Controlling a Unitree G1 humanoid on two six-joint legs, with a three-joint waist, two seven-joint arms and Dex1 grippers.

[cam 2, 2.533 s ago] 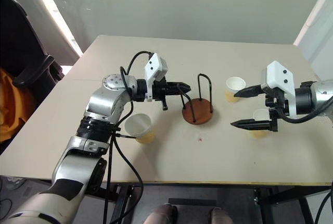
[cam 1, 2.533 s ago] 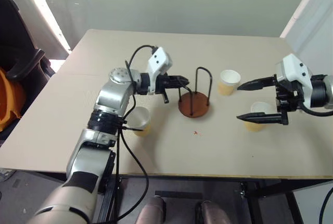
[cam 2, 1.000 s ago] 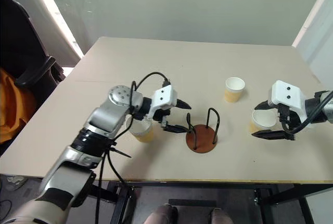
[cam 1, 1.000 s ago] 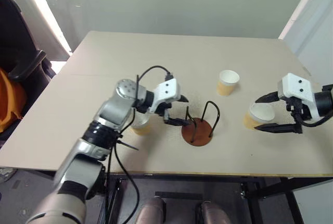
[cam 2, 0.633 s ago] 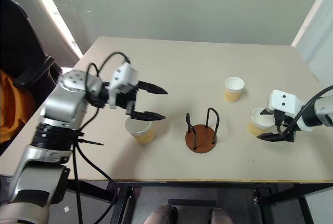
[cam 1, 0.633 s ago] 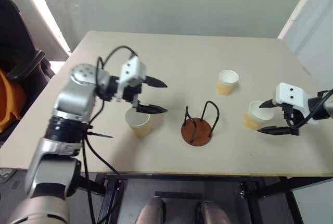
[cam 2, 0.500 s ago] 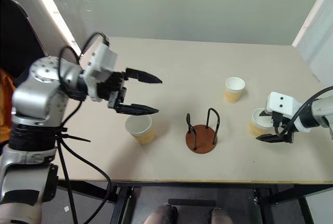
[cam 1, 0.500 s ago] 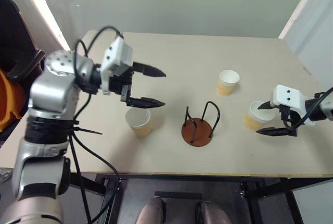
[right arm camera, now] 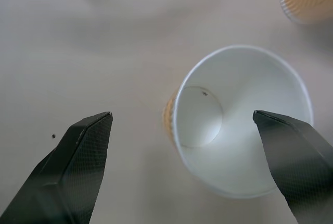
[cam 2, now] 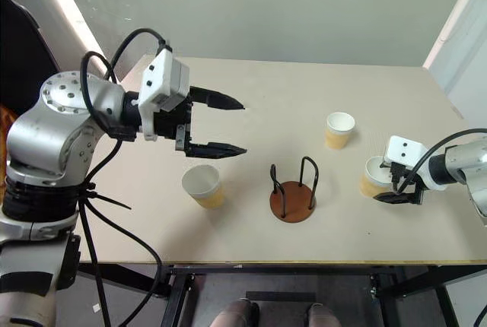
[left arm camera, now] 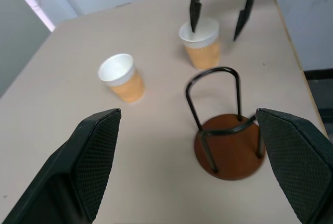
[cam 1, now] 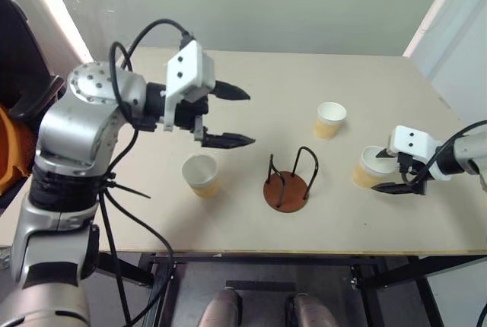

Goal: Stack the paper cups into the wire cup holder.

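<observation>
Dark chair [cam 1: 27, 68] at far left, pale wall behind. Beige table [cam 1: 304, 84]. Left gripper [cam 1: 232, 116] raised, fingers spread wide, empty. Below it, cup [cam 1: 201, 175]; wire holder [cam 1: 288, 181] centre, empty; second cup [cam 1: 329, 119] behind; third cup [cam 1: 369, 167] under wide-spread fingers of right gripper [cam 1: 388, 171].

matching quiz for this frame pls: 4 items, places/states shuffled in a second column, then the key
Items
1. left gripper
2. right gripper
3. wire cup holder
4. far paper cup

Places/states
A. empty, standing mid-table
B. open, one finger over the mouth of a paper cup at the table's right edge
C. open, raised above the table, holding nothing
D. upright, alone, beyond the holder

Pairs: 1-C, 2-B, 3-A, 4-D
</observation>
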